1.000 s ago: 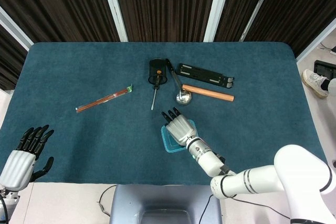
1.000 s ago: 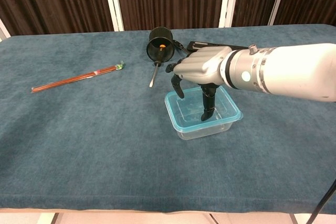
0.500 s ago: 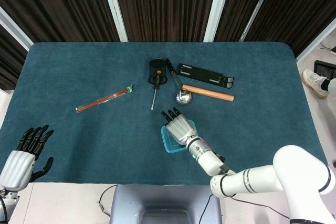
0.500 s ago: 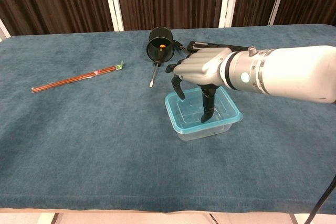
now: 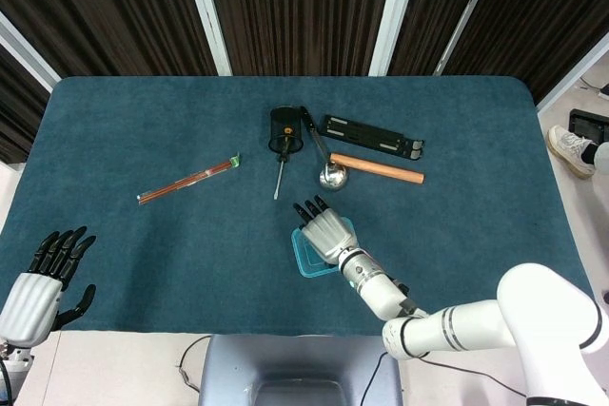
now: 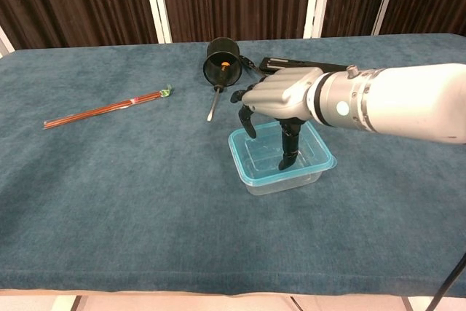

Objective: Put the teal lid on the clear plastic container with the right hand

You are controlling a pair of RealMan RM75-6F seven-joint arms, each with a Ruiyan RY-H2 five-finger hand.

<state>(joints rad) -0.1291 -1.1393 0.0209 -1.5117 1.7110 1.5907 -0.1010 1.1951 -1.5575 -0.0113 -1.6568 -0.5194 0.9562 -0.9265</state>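
Observation:
The clear plastic container [image 6: 285, 177] stands on the blue cloth near the front middle, with the teal lid [image 6: 240, 152] lying on top of it. My right hand [image 6: 281, 95] hovers over it, palm down and fingers spread. One dark fingertip [image 6: 285, 162] reaches down to the lid's surface and holds nothing. From the head view the right hand [image 5: 326, 229] covers most of the lid [image 5: 308, 261]. My left hand [image 5: 40, 282] is off the table's near left corner, with fingers apart and nothing in them.
Behind the container lie a black cup [image 6: 220, 60] on its side, a screwdriver [image 6: 212, 104], a metal ladle [image 5: 329, 174], a wooden rod [image 5: 376, 168] and a black flat stand [image 5: 371, 137]. A pack of red sticks [image 6: 102, 109] lies to the left.

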